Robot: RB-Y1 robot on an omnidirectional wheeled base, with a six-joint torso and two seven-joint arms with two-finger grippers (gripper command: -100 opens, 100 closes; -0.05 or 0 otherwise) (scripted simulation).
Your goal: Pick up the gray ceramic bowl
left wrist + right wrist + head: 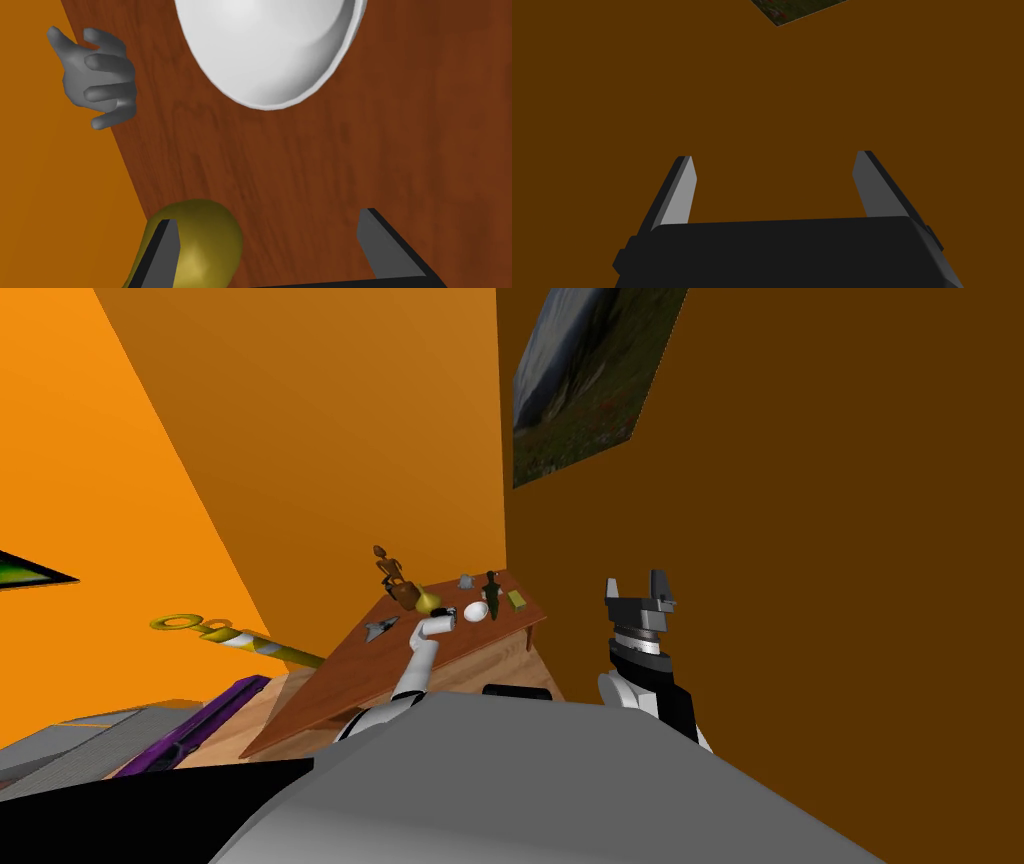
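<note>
Bowl: plain white shading to pale grey, sitting upright on the table, near its far end in the head view.
Your left gripper: spread wide with nothing between the fingers, hanging over the table, with the yellow-olive lump below one finger and the bowl just ahead of the tips.
Your right gripper: also spread and empty, held up off to the side facing a brown wall, well apart from the table.
Done so far: you have the left arm reached out over the table and lined up roughly with the bowl.
Left to do: as I judge it, everything that counts. You must close the gap, get a finger either side of the rim or wall, pinch, and lift.
Bowl shape: round and shallow, with a thin rim and a smoothly curved inside.
Bowl surface: smooth and evenly shaded with no pattern, so expect a slick wall.
Table surface: flat reddish-brown wood with a visible grain.
Yellow-olive lump: rounded and glossy, close to one of your left fingers. You cannot tell whether they touch.
Grey hand figure: matte, with curled fingers, at the table's edge beside the bowl and apart from it.
</note>
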